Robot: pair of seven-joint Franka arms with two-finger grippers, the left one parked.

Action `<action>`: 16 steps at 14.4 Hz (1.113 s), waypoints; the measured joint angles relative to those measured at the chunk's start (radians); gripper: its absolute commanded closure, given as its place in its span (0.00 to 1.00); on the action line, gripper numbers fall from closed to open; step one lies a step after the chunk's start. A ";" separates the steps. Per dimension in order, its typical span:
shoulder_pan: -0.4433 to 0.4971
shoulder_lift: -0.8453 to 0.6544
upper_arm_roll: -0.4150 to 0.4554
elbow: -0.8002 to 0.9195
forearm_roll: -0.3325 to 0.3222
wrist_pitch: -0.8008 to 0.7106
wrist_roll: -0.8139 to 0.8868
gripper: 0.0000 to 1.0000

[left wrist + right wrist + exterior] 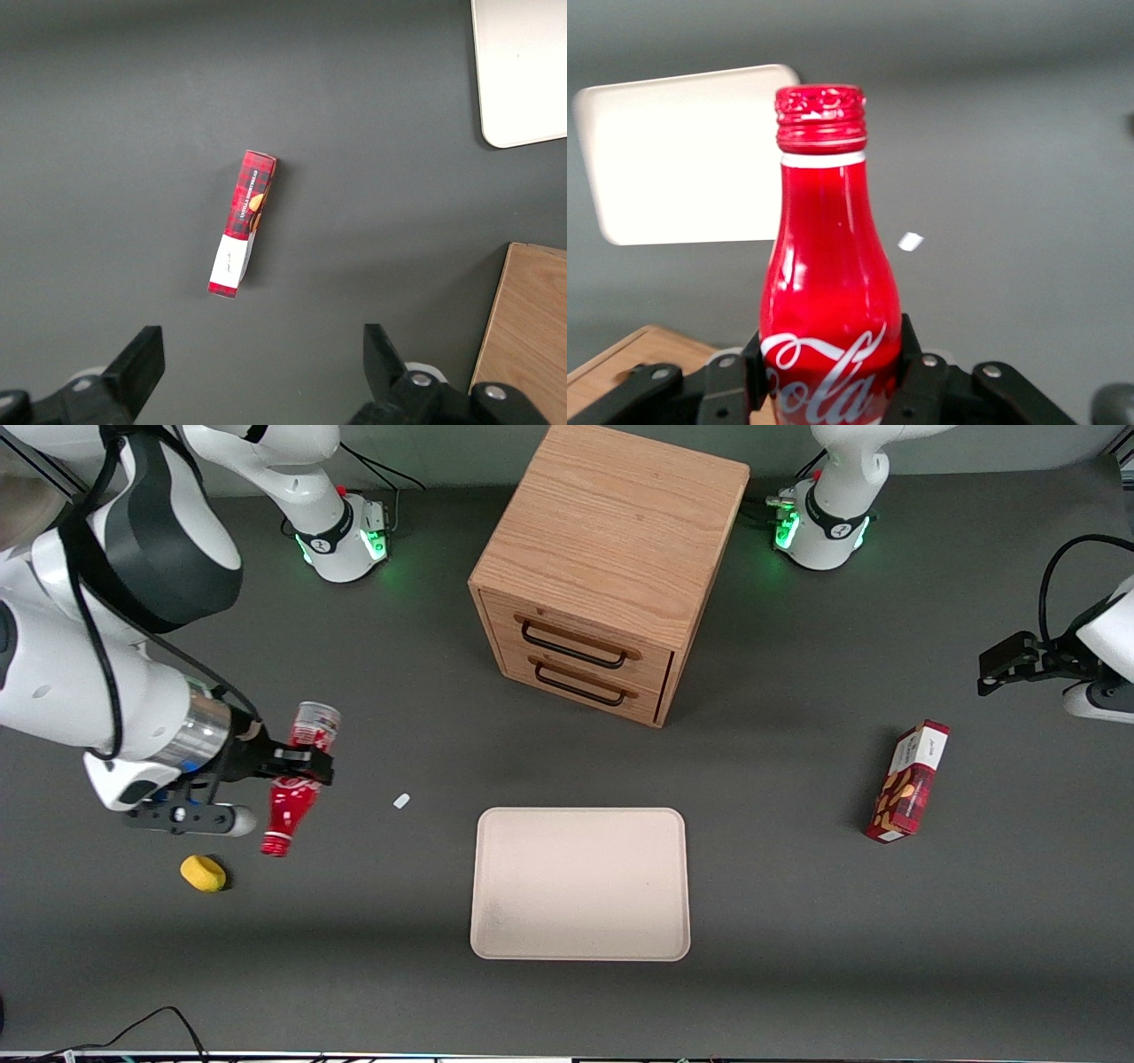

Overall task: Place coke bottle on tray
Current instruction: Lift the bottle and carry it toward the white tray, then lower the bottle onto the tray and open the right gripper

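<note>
Gripper [297, 766], black two-finger type on the working right arm: clamped on the coke bottle at mid-body, raised above the grey tabletop toward the working arm's end of the table. In the right wrist view the gripper [833, 376] shows one black finger [740, 390] pressed against each side of the bottle's label.

Coke bottle [291, 806], small contour-shaped bottle with red label, white script logo and red cap: held off the table, tilted, its red cap pointing down and nearer the front camera, its clear base raised and farther from it. In the right wrist view the coke bottle [828, 292] fills the middle, ribbed cap uppermost, script logo between the fingers.

Yellow rounded object [203, 873]: on the table, near the bottle's cap and nearer the front camera than the gripper.

Small white scrap [401, 801]: on the table between the bottle and the tray.

Tray [580, 939], flat beige rectangle with rounded corners and low rim: on the table, well apart from the bottle, in front of the drawers.

Wooden two-drawer cabinet [611, 540], light oak with dark bar handles: farther from the front camera than the tray.

Red rectangular snack box [908, 782], tartan-patterned: on the table toward the parked arm's end, well apart from the tray.
</note>
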 measured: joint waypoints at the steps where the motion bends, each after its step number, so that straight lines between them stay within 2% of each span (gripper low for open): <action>1: 0.008 0.038 0.030 0.023 0.000 0.019 0.000 1.00; 6: 0.066 0.278 0.058 0.046 -0.008 0.218 0.001 1.00; 9: 0.093 0.428 0.059 0.051 -0.093 0.350 0.001 1.00; 13: 0.126 0.556 0.059 0.055 -0.183 0.506 0.025 1.00; 16: 0.145 0.611 0.059 0.060 -0.210 0.591 0.062 1.00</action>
